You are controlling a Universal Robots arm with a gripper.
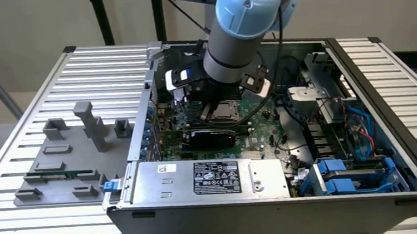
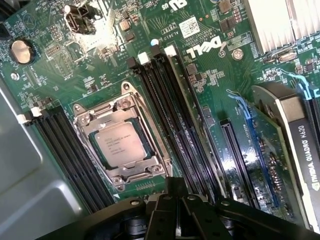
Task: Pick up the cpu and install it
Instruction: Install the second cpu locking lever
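Note:
The cpu (image 2: 117,145), a small square chip with a silvery-beige top, lies flat inside the metal frame of the motherboard socket (image 2: 145,172). My gripper (image 2: 172,186) hovers just above the board beside the socket. It is shut with nothing between its black fingers (image 2: 165,210), and it is not touching the chip. In the exterior view the arm reaches down into the open computer case (image 1: 390,153), and the gripper (image 1: 216,109) hangs over the socket (image 1: 229,111).
Black memory slots (image 2: 165,125) flank the socket on both sides. A Quadro graphics card (image 2: 295,145) and a heatsink (image 2: 285,22) lie further along the board. On the slatted table, a grey fixture plate (image 1: 59,162) carries blocks and a green memory stick (image 1: 57,175).

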